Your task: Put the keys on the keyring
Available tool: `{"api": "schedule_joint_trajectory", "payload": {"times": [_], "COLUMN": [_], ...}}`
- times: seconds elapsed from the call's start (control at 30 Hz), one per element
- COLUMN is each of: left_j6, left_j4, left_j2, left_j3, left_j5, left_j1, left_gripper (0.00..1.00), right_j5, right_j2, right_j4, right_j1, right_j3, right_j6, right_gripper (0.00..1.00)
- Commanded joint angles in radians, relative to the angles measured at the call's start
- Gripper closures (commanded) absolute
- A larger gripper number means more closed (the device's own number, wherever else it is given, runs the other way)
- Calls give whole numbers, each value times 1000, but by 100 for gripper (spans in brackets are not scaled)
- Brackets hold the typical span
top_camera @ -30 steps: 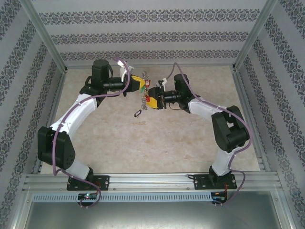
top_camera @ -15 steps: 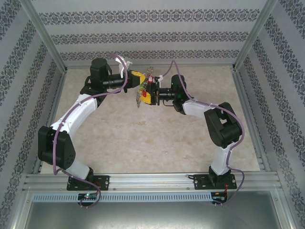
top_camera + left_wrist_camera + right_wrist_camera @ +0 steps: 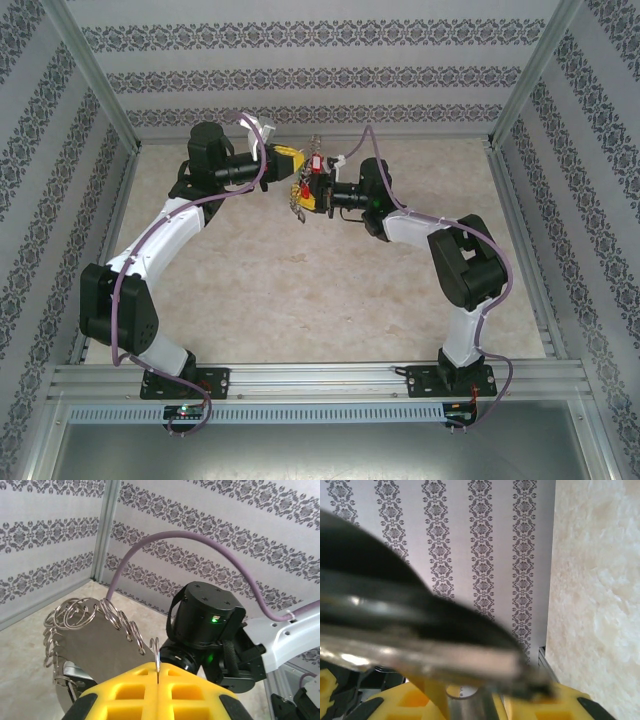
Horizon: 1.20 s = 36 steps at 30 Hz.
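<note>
Blurred keyring (image 3: 420,657) close over yellow claw fingers (image 3: 570,703); patterned wall (image 3: 485,540) behind.

- Back wall (image 3: 320,70): pale wallpaper with horizontal bands of grey damask pattern.
- Left side wall (image 3: 40,160) and right side wall (image 3: 605,160): same paper, bands slanting toward the back corners.
- Aluminium corner posts, left (image 3: 92,75) and right (image 3: 537,75), lean up from the back corners.
- Tabletop (image 3: 300,290): beige, marbled, matte; faint soft shadows on it.
- Side rail (image 3: 525,250) of aluminium runs along the tabletop's right edge.
- Slotted aluminium rail (image 3: 320,378) spans the near edge; below it a pale perforated strip (image 3: 320,412).
- Grey metal sheet (image 3: 320,452) at the very front, dull sheen.
- Light even and diffuse, no hard glare.
</note>
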Motion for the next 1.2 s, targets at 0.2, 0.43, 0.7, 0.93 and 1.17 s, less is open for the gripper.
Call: {"api": "schedule_joint_trajectory", "payload": {"times": [0.2, 0.43, 0.7, 0.93, 1.17], "left_j6": [106, 177, 178, 160, 133], "left_j4": [-112, -200, -161, -169, -187], "left_j2": [-37, -34, -58, -56, -61], "left_j3": [-10, -36, -51, -46, -51], "left_j5": [-49, -40, -57, -112, -176], "left_j1": [13, 24, 30, 48, 65], "left_gripper": [87, 68, 65, 65, 66], "right_j5": [72, 135, 362, 584, 919], "right_j2": [-108, -152, -191, -217, -177], "right_j4": [-235, -422, -977, -1228, -1655], "right_j1": [-47, -69, -37, -12, 32], "right_j3": [-90, -145, -14, 80, 321], "right_j6": [-204, -330, -673, -815, -1068], "right_gripper": [79, 84, 81, 85, 84]}}
